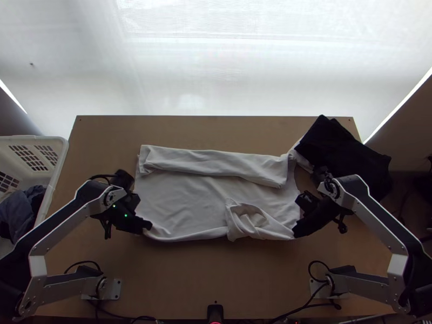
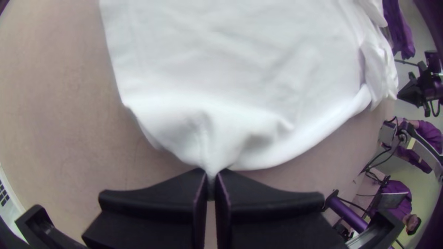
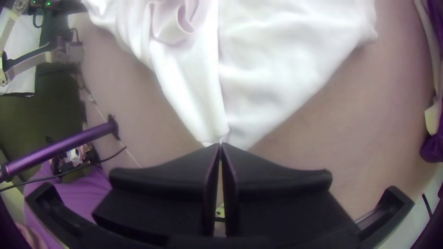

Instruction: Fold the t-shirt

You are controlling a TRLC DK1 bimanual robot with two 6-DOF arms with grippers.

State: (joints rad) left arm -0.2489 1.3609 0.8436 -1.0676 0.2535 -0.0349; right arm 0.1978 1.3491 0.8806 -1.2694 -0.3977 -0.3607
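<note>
Top view: white fabric t-shirt, partly folded, on light wooden table. Left claw and right claw clench its near corners. Handling (my assessment): light, limp; grip doubled edges against sagging.

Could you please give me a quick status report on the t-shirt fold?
Left gripper and right gripper shut on t-shirt, near corners. Far side folded inward, near side partly bunched. Possible obstacle: dark cloth by far right corner.
</note>
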